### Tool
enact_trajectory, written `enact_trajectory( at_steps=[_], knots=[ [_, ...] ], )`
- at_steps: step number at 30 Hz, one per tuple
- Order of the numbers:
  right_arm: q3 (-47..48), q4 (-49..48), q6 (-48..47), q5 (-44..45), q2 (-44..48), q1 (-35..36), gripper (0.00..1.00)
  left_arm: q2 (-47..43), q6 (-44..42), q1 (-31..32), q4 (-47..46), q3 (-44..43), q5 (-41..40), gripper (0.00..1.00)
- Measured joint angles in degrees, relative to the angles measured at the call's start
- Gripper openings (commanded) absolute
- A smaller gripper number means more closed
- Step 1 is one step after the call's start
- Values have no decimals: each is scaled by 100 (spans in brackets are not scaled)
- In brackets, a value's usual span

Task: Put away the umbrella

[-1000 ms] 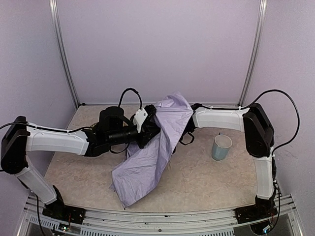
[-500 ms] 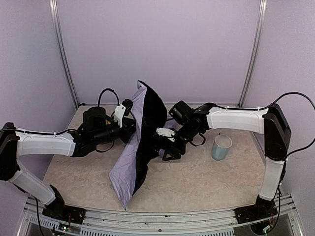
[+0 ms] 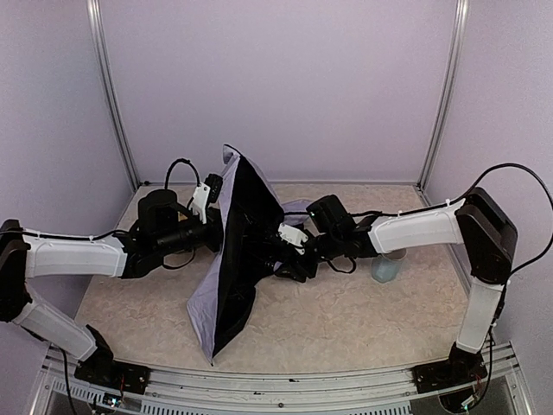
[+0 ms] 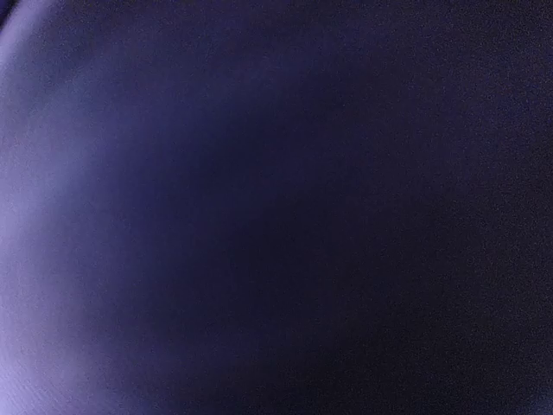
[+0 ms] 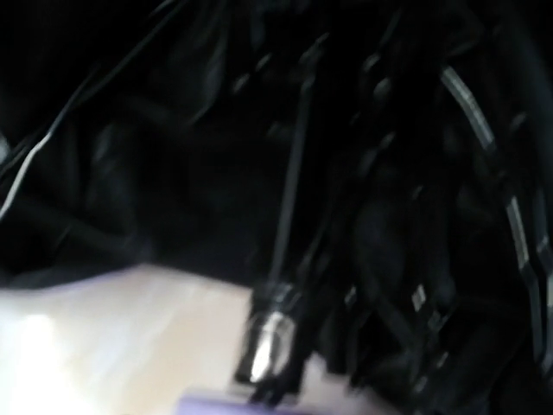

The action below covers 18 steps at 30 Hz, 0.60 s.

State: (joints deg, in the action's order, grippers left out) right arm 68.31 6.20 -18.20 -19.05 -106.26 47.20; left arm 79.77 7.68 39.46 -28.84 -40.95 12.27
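Here, in the overhead view, the umbrella [image 3: 238, 259] stands near the middle of the frame, slightly left of centre, on the pale marbled table [image 3: 346, 320]. It is partly spread and tipped on edge. Its black lining faces the right of the frame, and a lavender border runs down its left side to a corner near the lower edge of the table. The left gripper [image 3: 216, 229] comes in from the left and meets the lavender outer side high on the canopy. Its fingers are together, but the cloth hides them, so whether any fabric is pinched between them cannot be told. The left wrist view shows only smooth lavender cloth filling the frame, lighter at the left and darkening to the right. The right gripper [image 3: 289, 262] reaches in from the right and sits against the black lining just right of the umbrella's centre. It is dark against dark, so I cannot tell whether its fingers are apart or together. The right wrist view is blurred: black folds and thin black ribs [image 5: 294, 173], a small shiny metal tip [image 5: 268, 341] low in the frame, and pale table at the lower left. A light blue cup [image 3: 384, 266] stands right of centre, partly behind the right forearm and apart from the umbrella.
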Motion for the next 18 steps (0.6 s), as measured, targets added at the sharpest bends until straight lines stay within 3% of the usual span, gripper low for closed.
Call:
enact_trajectory(
  at_steps=[4, 11, 13, 18],
  knots=[
    [-490, -1189, 175, 219, -105, 37, 58, -2, 52, 0, -17, 52, 28, 0],
    [-894, -2562, 173, 953, -448, 293, 57, 0, 109, 24, -28, 68, 61, 0],
    [-1005, -2837, 173, 1106, -551, 376, 51, 0, 111, 33, -28, 68, 63, 0],
    [-1156, -3331, 157, 1362, -693, 455, 24, 11, 111, 48, -28, 68, 83, 0]
  ],
)
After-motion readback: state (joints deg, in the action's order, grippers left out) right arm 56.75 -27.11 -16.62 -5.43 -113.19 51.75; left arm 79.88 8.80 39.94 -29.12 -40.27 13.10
